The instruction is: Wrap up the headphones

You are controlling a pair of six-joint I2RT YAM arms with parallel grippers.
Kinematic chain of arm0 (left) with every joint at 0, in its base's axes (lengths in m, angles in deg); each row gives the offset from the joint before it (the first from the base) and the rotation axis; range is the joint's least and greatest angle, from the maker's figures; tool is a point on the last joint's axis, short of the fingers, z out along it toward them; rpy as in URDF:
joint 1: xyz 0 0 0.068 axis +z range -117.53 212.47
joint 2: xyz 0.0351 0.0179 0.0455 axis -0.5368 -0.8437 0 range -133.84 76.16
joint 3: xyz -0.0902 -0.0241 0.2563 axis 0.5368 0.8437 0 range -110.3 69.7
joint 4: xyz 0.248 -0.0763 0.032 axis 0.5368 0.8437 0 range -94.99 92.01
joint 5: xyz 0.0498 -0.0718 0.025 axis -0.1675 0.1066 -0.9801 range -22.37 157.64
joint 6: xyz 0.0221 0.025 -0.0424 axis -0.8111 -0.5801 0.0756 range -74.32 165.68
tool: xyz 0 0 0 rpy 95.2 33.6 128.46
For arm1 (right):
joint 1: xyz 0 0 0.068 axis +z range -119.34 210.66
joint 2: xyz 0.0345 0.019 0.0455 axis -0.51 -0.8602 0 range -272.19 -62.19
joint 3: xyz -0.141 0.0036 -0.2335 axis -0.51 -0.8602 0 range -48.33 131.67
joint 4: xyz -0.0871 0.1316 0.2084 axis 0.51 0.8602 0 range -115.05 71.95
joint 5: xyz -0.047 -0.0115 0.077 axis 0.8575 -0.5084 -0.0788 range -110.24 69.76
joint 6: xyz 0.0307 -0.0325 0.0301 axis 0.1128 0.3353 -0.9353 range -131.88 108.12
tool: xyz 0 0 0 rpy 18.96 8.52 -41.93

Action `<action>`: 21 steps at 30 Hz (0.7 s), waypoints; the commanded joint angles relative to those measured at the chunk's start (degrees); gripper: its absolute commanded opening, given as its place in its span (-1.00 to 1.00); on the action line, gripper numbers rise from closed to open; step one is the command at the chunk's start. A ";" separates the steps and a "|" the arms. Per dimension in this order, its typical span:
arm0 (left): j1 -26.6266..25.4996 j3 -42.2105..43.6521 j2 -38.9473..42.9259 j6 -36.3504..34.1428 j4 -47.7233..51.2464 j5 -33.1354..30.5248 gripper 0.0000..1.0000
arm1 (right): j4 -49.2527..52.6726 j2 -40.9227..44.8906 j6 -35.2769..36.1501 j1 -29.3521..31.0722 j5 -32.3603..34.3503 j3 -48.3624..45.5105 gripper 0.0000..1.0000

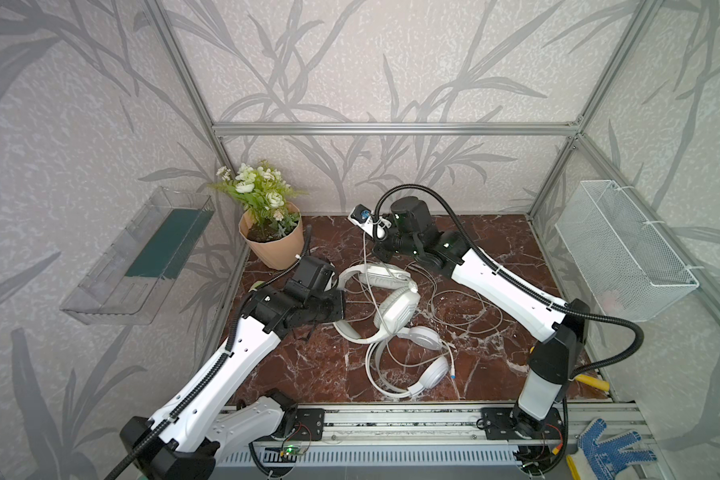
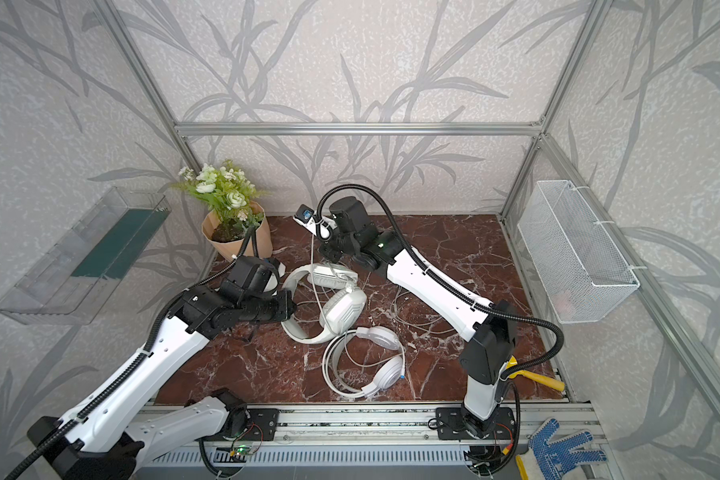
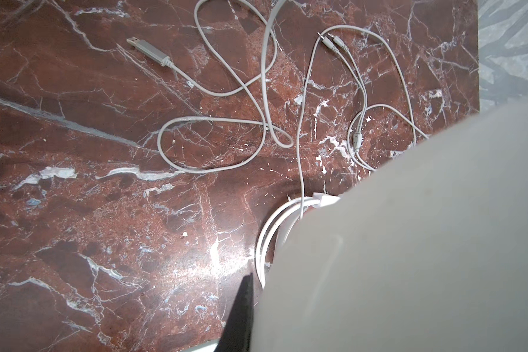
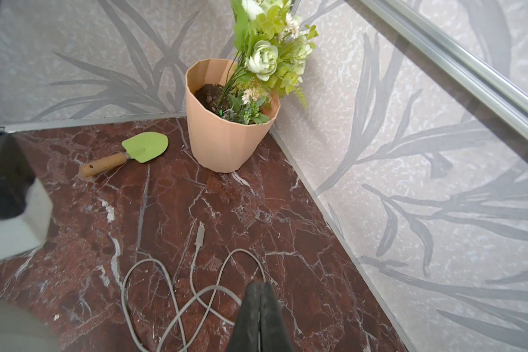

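Observation:
Both top views show two headphones mid-table. The greyish-white padded one (image 1: 395, 307) (image 2: 344, 307) lies behind the glossy white one (image 1: 427, 337) (image 2: 380, 336). My left gripper (image 1: 340, 309) (image 2: 294, 309) is shut on the greyish headset's headband at its left side. In the left wrist view one black finger (image 3: 241, 307) presses against that headset, a big pale blur (image 3: 409, 243). My right gripper (image 4: 259, 286) hangs above the table near the back, shut on a pale cable (image 4: 192, 304). This cable ends in a USB plug (image 4: 200, 234).
Loose cable loops (image 1: 458, 307) (image 3: 214, 143) sprawl right of the headsets. A flower pot (image 1: 273, 245) (image 4: 226, 143) stands back left with a green trowel (image 4: 134, 152) beside it. A mesh basket (image 1: 624, 249) hangs on the right wall, a clear tray (image 1: 138, 257) on the left.

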 commanded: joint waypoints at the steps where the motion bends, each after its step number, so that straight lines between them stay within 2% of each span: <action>1: -2.11 -1.32 1.16 -0.09 -5.08 3.88 -1.00 | -0.93 -1.39 -5.03 -0.23 4.02 3.13 -1.00; 3: -2.13 -1.89 0.20 -0.30 -3.35 3.01 -1.00 | -1.51 0.30 -4.67 -0.20 2.67 2.01 -0.97; 9: -2.09 -2.08 -0.16 -1.59 -2.86 3.47 -1.00 | 4.60 2.58 -0.59 0.41 -2.56 3.50 -0.52; 12: -2.15 -3.08 0.38 -1.29 -3.15 4.42 -1.00 | 7.36 2.04 0.19 0.34 -2.97 3.42 -0.40; 16: -2.10 -5.94 0.70 -1.55 -0.74 5.75 -1.00 | 9.22 0.60 0.44 0.41 -3.45 2.38 -0.29; 21: -2.15 -12.10 0.85 -3.38 7.39 1.67 -1.00 | 9.35 -0.36 -0.92 0.06 -1.17 1.53 -0.17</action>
